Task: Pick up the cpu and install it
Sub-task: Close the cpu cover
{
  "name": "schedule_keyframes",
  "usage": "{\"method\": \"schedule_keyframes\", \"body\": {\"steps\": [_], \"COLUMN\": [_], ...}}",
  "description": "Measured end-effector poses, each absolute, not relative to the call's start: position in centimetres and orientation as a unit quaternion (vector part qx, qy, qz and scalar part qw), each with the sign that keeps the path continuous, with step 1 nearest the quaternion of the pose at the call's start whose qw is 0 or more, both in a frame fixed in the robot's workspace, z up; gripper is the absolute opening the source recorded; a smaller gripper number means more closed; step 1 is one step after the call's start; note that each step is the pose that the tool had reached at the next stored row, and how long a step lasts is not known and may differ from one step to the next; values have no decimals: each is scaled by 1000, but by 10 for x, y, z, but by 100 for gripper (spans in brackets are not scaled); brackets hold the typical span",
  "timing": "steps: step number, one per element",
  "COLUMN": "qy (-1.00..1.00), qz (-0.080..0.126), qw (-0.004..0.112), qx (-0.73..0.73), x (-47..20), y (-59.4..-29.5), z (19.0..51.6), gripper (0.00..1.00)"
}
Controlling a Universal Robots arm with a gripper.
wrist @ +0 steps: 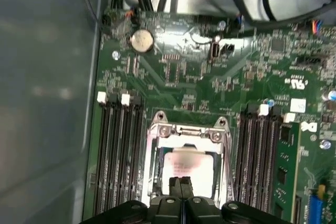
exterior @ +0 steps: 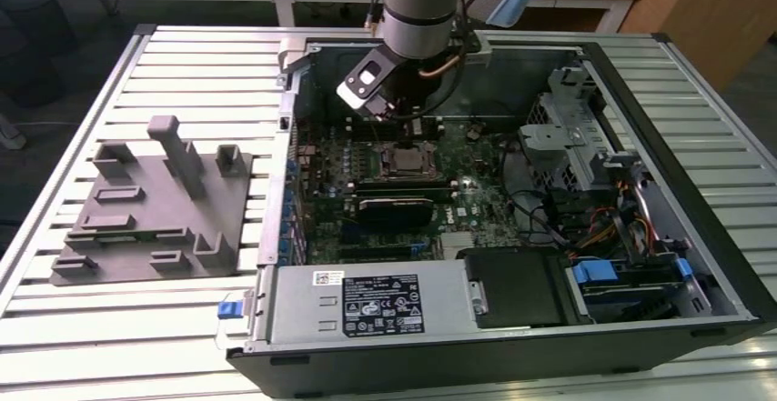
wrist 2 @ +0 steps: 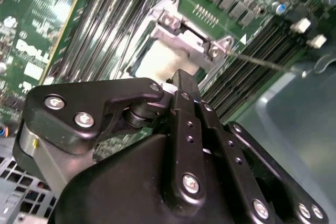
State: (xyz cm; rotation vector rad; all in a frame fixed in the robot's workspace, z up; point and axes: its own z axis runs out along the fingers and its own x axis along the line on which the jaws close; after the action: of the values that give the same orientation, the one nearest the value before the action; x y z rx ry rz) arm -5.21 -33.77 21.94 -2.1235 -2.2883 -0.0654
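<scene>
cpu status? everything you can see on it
The cpu is a small flat square chip with a pale, silvery-white glossy top. It lies flat inside the metal-framed socket on the green motherboard, between the memory slot banks. The claw sits directly over its near edge, so that edge is hidden; whether the claw touches the chip cannot be told. In the second wrist view its pale top shows just beyond the claw.

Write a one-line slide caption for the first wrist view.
The gripper hangs directly over the cpu lying within the metal-framed socket on the green motherboard.
</scene>
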Motion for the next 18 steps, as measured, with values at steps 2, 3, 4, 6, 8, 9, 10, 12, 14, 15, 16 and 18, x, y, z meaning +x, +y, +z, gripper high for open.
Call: {"method": "schedule_keyframes", "body": {"steps": [2, 3, 4, 6, 8, 9, 10, 12, 14, 15, 16, 18], "qy": [-733, -733, -733, -733, -733, -733, -733, -733, -733, -733, -733, -733], "qz": [-21, -21, -21, -21, -21, -21, -21, -21, -21, -21, -21, -21], "qw": [10, 10, 10, 10, 10, 10, 10, 10, 10, 10, 10, 10], "qx": [-680, -680, -680, -680, -680, -680, -680, -680, -680, -680, -680, -680], "x": [-56, -58, -60, -62, -64, -65, -66, -66, -66, -66, -66, -66], "y": [-338, -338, -338, -338, -338, -338, -338, -338, -338, -338, -338, -338], "z": [218, 217, 216, 214, 212, 211, 210, 208, 205, 204, 203, 201], "gripper": [11, 11, 11, 11, 11, 11, 11, 11, 11, 11, 11, 11]}}
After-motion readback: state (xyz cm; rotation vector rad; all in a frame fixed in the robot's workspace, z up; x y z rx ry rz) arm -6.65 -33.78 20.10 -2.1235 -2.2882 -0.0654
